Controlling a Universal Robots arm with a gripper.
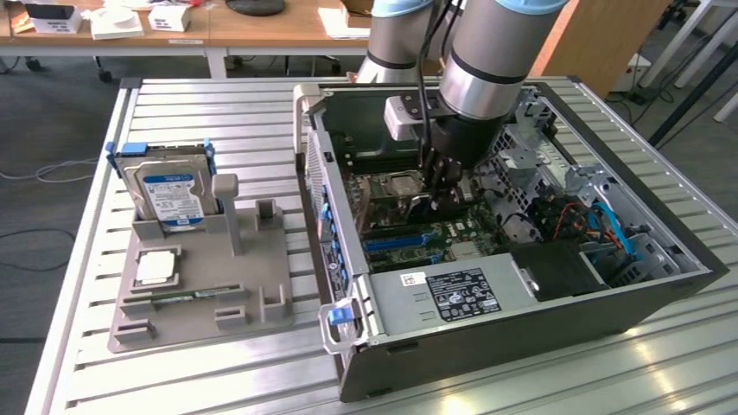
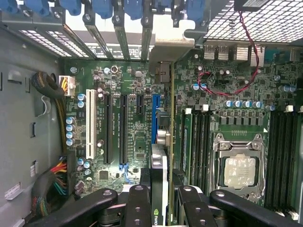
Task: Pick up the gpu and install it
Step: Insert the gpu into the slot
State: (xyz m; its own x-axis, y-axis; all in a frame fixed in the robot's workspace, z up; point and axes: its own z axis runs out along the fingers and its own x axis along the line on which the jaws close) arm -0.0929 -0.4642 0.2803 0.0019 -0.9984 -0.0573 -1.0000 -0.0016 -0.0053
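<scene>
Wrist view detail is given of the gpu (image 2: 159,177), a thin flat black card seen edge-on, with a pale silver strip along one side and a small green-and-white logo patch near the grip. It is clamped between the jaws, whose black fingers (image 2: 137,203) are pressed against both of its faces at a narrow setting. The card is held upright over the green motherboard (image 2: 137,142), just beside the long blue expansion slot (image 2: 154,116) and roughly parallel to it. Whether its edge touches the board cannot be told. On one side of it lie two black slots and a white slot (image 2: 88,124). On the other side lie the memory slots and the silver-lidded processor socket (image 2: 239,171).

In the exterior view the dark grey open computer case (image 1: 519,350) is seen on the slatted metal counter (image 1: 207,112). The arm is lowered between the case walls, beside the grey labelled power supply (image 1: 461,294). On the exterior view's left, well apart from the case, a grey holder tray (image 1: 196,324) carries a silver hard drive with a blue-white label (image 1: 169,197).
</scene>
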